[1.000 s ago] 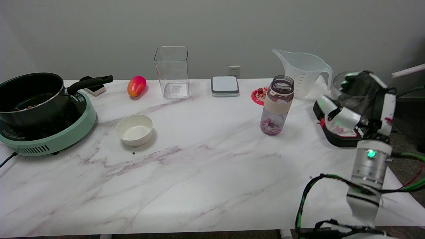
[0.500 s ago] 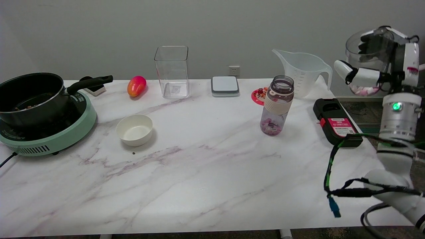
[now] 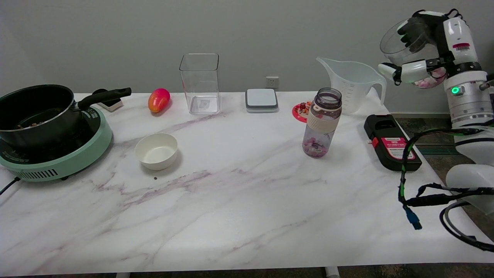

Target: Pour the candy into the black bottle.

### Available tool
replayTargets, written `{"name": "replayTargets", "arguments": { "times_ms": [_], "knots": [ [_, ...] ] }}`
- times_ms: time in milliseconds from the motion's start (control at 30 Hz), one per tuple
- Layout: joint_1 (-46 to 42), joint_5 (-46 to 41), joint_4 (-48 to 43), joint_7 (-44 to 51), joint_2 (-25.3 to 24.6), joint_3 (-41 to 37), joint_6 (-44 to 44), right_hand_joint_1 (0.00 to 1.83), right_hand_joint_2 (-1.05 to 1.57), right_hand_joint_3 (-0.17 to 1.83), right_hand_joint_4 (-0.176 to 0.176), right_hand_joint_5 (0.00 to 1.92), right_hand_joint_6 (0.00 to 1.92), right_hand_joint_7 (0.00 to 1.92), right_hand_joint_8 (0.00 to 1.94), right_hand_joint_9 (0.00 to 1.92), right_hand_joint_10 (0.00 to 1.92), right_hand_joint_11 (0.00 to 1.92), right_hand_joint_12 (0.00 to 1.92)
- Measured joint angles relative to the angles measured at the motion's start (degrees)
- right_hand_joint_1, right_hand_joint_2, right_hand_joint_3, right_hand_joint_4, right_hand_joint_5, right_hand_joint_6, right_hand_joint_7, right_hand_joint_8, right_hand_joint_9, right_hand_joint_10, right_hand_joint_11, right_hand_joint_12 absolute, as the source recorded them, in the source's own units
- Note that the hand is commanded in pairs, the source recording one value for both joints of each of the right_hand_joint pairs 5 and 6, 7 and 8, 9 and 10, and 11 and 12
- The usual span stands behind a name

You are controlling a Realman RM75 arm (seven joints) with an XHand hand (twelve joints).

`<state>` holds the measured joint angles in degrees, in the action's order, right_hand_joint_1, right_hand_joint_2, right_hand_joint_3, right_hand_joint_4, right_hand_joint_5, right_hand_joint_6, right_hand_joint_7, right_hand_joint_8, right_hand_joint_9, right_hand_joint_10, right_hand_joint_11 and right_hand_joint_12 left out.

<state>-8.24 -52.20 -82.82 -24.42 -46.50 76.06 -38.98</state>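
My right hand (image 3: 426,46) is raised high at the far right, above the table's edge, gripping a clear glass bowl (image 3: 401,44) that is tilted to the left. Pink and white candy (image 3: 428,81) lies in the bowl's low part. The dark tinted bottle (image 3: 322,122) with a beige band stands upright and uncapped on the table, well to the left of and below the hand. Some pink candy sits at the bottle's bottom.
A black scale (image 3: 391,142) lies right of the bottle. A clear measuring jug (image 3: 353,85), a red coaster (image 3: 301,111), a grey box (image 3: 261,100), a tall clear container (image 3: 200,83), a mango (image 3: 158,100), a white bowl (image 3: 156,151) and a pot (image 3: 36,114) on a green cooker (image 3: 58,162) stand further left.
The right hand lifted the glass bowl off the black scale and carried it up and to the right, and now holds it higher and tipped leftward. Nothing else moved.
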Motion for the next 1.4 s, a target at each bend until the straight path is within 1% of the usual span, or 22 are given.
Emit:
{"name": "replayTargets", "arguments": {
  "times_ms": [133, 367, 733, 1000, 1400],
  "knots": [
    [0.8, 5.9, 1.2, -1.0, 1.6, -0.9, 3.4, 1.47, 0.72, 0.94, 0.000, 1.30, 1.30, 1.44, 1.44, 1.37, 1.37, 1.17, 1.17],
    [1.6, 13.8, 3.1, -2.1, 3.7, -1.3, 6.9, 1.45, 0.79, 0.87, 0.000, 1.32, 1.32, 1.46, 1.46, 1.39, 1.39, 1.18, 1.18],
    [2.3, 22.9, 4.9, -3.1, 6.1, -0.8, 8.3, 1.43, 0.84, 0.84, 0.000, 1.35, 1.35, 1.47, 1.47, 1.39, 1.39, 1.19, 1.19],
    [2.6, 26.8, 5.1, -3.7, 7.7, 0.4, 8.2, 1.43, 0.88, 0.81, 0.000, 1.36, 1.36, 1.48, 1.48, 1.41, 1.41, 1.19, 1.19],
    [2.8, 29.9, 4.7, -3.9, 8.6, 2.1, 4.5, 1.43, 0.88, 0.80, 0.000, 1.35, 1.35, 1.47, 1.47, 1.40, 1.40, 1.19, 1.19]
  ]
}}
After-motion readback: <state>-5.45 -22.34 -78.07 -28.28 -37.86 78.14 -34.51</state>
